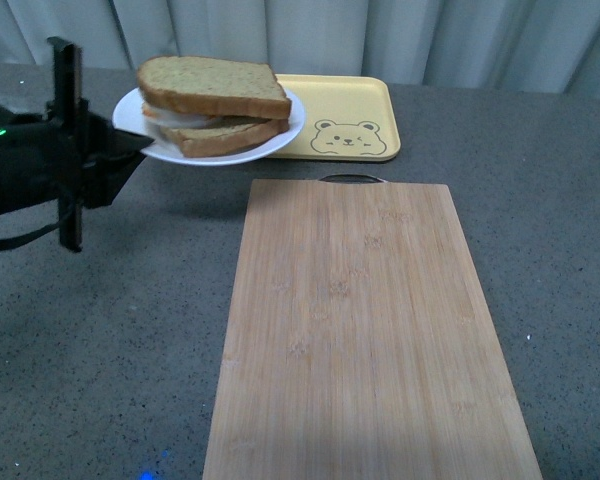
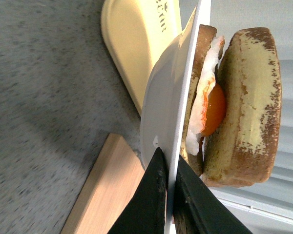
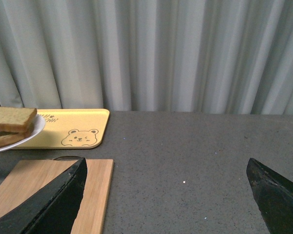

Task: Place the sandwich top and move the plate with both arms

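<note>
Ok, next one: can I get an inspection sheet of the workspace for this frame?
Surface: grey speckled table with a wooden board lying on it.
Job's things: plate held off the table; top sits on the egg and lower slice.
Clutter: yellow bear tray at the back.
Claws: left claw shut on the plate's rim; right claw open, holding nothing.
Cables: one black cable, far left in the front view.
Surroundings: pale curtain behind the table.
</note>
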### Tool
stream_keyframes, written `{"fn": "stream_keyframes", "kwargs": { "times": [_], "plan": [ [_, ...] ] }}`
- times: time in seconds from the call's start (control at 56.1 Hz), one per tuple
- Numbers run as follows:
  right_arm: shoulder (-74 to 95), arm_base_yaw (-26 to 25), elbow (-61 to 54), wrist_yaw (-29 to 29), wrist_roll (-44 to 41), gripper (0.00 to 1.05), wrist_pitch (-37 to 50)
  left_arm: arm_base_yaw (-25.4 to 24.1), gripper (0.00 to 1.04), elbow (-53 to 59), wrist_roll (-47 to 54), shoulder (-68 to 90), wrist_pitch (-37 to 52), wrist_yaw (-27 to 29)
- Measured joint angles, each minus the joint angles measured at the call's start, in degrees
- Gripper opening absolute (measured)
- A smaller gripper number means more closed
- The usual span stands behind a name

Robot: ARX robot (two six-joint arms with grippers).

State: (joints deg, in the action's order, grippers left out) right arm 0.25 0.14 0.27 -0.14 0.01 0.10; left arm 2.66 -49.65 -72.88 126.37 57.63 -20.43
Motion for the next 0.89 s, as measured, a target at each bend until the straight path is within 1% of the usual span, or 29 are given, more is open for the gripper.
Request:
{"fn": "stream_keyframes", "kwargs": {
  "times": [0.143, 0.196, 0.392, 0.589, 0.66, 0.803, 0.821, 0.892],
  "plan": [
    [0.0, 0.0, 0.0, 0.0, 0.0, 0.95, 0.0, 2.7, 0.04, -12.5, 0.9, 4.0, -10.1, 1.3],
    [0.0, 0.0, 0.0, 0.0, 0.0, 0.95, 0.0, 3.8, 0.04, -19.0, 1.0, 6.4, -15.7, 2.2],
    [0.0, 0.0, 0.0, 0.0, 0.0, 0.95, 0.0, 5.9, 0.04, -35.3, 2.0, 13.4, -27.7, 3.4],
    [0.0, 0.0, 0.0, 0.0, 0.0, 0.95, 0.0, 6.1, 0.04, -43.3, 2.3, 17.3, -32.8, 3.9],
    [0.0, 0.0, 0.0, 0.0, 0.0, 0.95, 0.0, 6.1, 0.04, -46.3, 2.5, 19.0, -36.0, 4.0],
    [0.0, 0.0, 0.0, 0.0, 0.0, 0.95, 0.0, 6.1, 0.04, -48.7, 3.5, 20.2, -39.5, 4.2],
    [0.0, 0.0, 0.0, 0.0, 0.0, 0.95, 0.0, 6.1, 0.05, -48.7, 3.5, 20.2, -39.7, 4.3],
    [0.0, 0.0, 0.0, 0.0, 0.0, 0.95, 0.0, 6.1, 0.16, -48.8, 3.9, 20.2, -40.2, 4.3]
  ]
}}
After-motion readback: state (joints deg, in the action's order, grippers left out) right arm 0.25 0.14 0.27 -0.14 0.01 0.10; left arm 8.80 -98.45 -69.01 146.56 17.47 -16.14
